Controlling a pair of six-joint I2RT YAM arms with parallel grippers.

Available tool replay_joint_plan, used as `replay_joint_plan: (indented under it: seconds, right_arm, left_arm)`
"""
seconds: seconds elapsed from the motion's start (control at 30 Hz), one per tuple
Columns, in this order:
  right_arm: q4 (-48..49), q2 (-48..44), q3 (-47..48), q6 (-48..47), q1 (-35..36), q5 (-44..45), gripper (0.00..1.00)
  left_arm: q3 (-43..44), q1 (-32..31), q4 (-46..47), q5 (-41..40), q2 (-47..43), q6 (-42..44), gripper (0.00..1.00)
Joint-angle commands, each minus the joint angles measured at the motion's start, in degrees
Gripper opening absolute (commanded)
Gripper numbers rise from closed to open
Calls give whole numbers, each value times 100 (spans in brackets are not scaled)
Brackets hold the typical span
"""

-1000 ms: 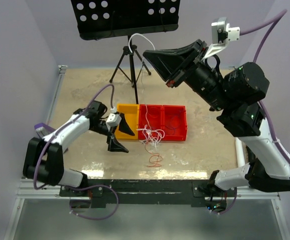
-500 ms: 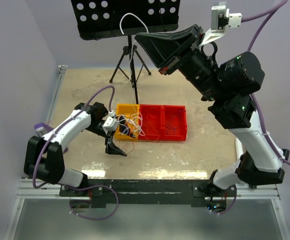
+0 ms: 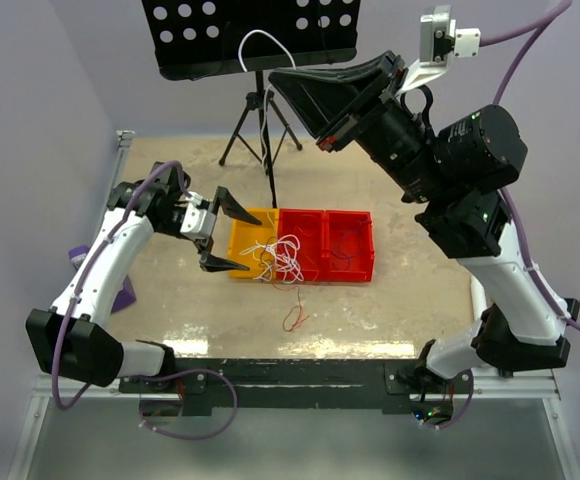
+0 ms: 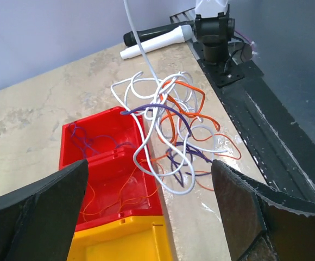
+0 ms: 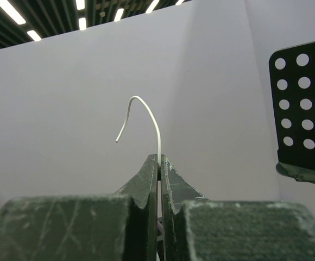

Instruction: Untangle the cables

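The cables are a tangle of white, orange and purple wires [image 3: 282,257] hanging at the front wall of the bins, seen closer in the left wrist view [image 4: 165,106]. One white cable [image 3: 266,110] runs up from the tangle to my right gripper [image 3: 275,75], which is raised high and shut on it; the cable's free end curls above the fingertips [image 5: 159,157]. My left gripper [image 3: 253,244] hovers open over the yellow bin, left of the tangle, and the tangle hangs beyond its gap [image 4: 149,206]. A loose red wire [image 3: 293,318] hangs from the tangle.
A yellow bin [image 3: 242,222] joins two red bins [image 3: 350,245] mid-table; thin wires lie inside the red one [image 4: 100,163]. A black music stand [image 3: 300,25] on a tripod [image 3: 260,130] rises at the back. The black front rail [image 4: 255,125] borders the table.
My right gripper rose, lifting the white cable and tangle a little higher. My left gripper swung up and back from the table in front of the yellow bin. One red wire moves with the tangle.
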Motion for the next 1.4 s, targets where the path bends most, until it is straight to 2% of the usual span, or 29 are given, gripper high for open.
replay_joint_plan:
  seconds: [0.0, 0.13, 0.23, 0.3, 0.4, 0.43, 0.57, 0.67, 0.77, 0.97, 1.1, 1.23, 1.37]
  right_arm:
    - [158, -231, -68, 69, -14, -132, 0]
    - [245, -240, -183, 139, -5, -317, 0]
    - [246, -188, -183, 148, -14, -352, 0]
    - [237, -170, -174, 148, -14, -361, 0]
    - [211, -91, -122, 139, -5, -378, 0]
    - [210, -56, -78, 139, -5, -404, 0]
    - [158, 50, 72, 131, -5, -431, 0]
    - [158, 76, 98, 139, -5, -431, 0]
    - [131, 85, 98, 122, -14, -396, 0]
    - [-53, -55, 247, -18, -14, -203, 0]
    - [-308, -117, 739, -212, -5, -36, 0]
    - [-554, -196, 995, -344, -14, 131, 0]
    - [-563, -371, 881, -432, -5, 298, 0]
  left_arm:
    - [74, 52, 254, 262, -191, -278, 100]
    - [56, 34, 298, 604, -401, -251, 98]
    - [179, -10, 255, 746, -437, -260, 88]
    - [267, -54, 149, 781, -437, -278, 72]
    - [259, -124, -140, 799, -437, -41, 69]
    - [215, -142, -150, 781, -472, -23, 65]
    - [135, -142, -150, 641, -490, 65, 31]
    - [109, -151, -141, 596, -551, 47, 1]
    - [83, -151, -159, 553, -613, 74, 0]
    - [-294, -151, -36, -52, -700, 197, 0]
    - [-1058, -142, 910, -694, -1034, -539, 0]
    - [-1849, -142, 1369, -1300, -1289, -628, 0]
    - [-2272, -142, 1897, -1872, -1456, -963, 0]
